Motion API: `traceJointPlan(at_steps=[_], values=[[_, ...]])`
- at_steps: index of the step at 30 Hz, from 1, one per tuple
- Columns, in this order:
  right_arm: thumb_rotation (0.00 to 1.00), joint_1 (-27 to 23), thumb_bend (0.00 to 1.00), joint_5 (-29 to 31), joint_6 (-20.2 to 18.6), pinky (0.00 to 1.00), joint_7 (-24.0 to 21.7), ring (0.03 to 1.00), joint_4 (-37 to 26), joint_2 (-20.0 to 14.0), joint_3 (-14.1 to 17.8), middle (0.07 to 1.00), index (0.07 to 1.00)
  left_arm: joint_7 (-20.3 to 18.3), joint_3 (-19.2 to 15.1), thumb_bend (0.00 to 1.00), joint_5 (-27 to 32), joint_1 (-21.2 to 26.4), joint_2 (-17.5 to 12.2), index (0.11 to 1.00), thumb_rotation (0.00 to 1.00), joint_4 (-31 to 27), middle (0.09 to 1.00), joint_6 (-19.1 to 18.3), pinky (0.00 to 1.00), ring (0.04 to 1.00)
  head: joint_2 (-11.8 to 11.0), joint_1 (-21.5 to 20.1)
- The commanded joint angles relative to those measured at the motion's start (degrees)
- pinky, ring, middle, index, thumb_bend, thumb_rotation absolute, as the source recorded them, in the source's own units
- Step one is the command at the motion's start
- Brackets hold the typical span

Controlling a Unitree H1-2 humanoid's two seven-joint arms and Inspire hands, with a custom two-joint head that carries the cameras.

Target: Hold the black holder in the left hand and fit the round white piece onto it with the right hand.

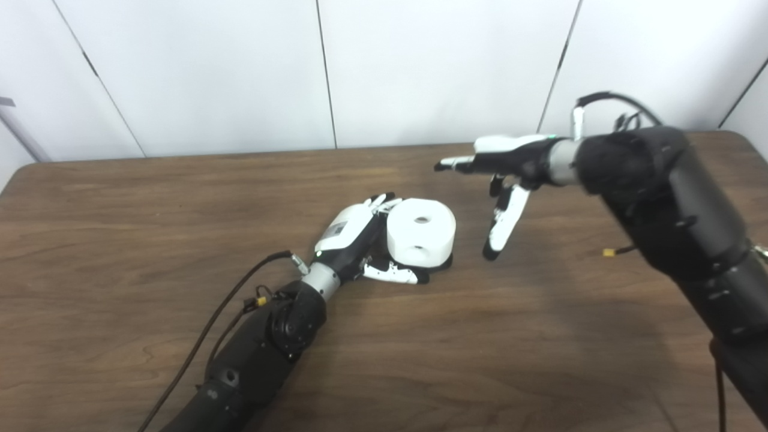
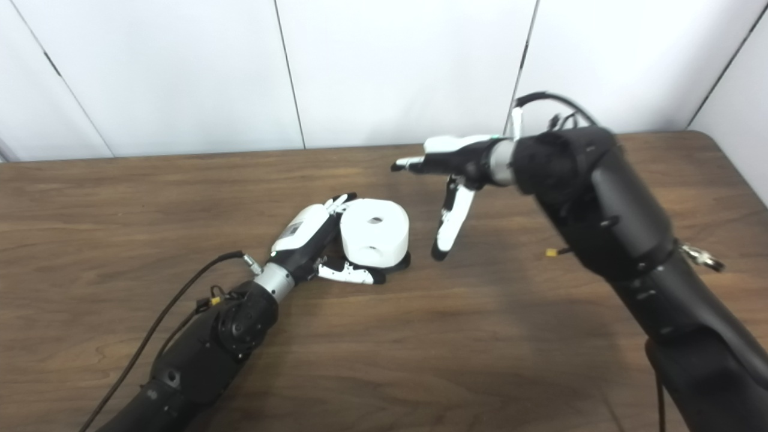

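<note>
Hands and white piece, mid-table status

Table (image 1: 120,240): one brown wood-grain top, spans the whole view, white wall panels at the far edge.

Right arm (image 1: 672,204): one, black, enters from the near right and reaches left across the table. Right hand (image 1: 504,180) hangs in the air just right of the white piece, apart from it. Fingers spread wide, holding nothing; some point left, others droop down toward the tabletop.

Left arm (image 1: 264,342): one, black, enters from the near left, angled up and right toward table centre, one cable trailing along it. Left hand (image 1: 360,237) lies low on the table against the left side of the white piece. Fingers above and thumb below wrap the stack from the left; it grips there.

Round white piece (image 1: 421,233): one, a thick white disc with one small hole in its top face. Sits mid-table, axis roughly vertical, hole facing up, tilted slightly toward the camera.

Black holder (image 1: 445,261): one. Only a thin dark edge shows under the near-right rim of the white piece, so the piece sits on top of it. Rest of the holder is hidden; can't tell its shape or which way it points.
</note>
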State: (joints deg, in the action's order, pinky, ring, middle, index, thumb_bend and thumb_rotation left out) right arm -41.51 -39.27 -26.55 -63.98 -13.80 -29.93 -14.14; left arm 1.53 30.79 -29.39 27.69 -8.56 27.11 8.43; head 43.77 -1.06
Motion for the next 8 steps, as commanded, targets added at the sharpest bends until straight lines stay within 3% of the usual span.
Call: traceJointPlan(at_steps=[1, 4, 8], values=[[0.11, 0.7, 0.96, 2.3, 1.0, 0.71, 6.9, 0.864, -0.6, -0.6, 3.6, 0.905, 0.9, -6.7, 2.6, 0.52, -0.6, -4.0, 0.2, 0.48, 0.06, 3.4, 0.919, -1.7, 1.0, 1.0, 0.0, 0.0], [0.11, 4.9, 0.86, 5.3, 2.0, 0.56, 15.6, 0.744, -0.3, 0.7, 8.7, 0.817, 0.791, -6.6, 2.6, 0.52, -0.6, -4.0, 0.0, 0.48, 0.06, 3.6, 0.919, -1.4, 1.0, 1.0, -0.3, -0.1], [0.08, 12.0, 0.79, 9.9, 5.1, 0.48, 30.6, 0.655, 0.4, 7.0, 16.0, 0.748, 0.723, -6.4, 2.1, 0.52, -0.1, -4.2, -0.2, 0.48, 0.06, 4.0, 0.913, -0.9, 1.0, 1.0, -0.6, 0.2]])
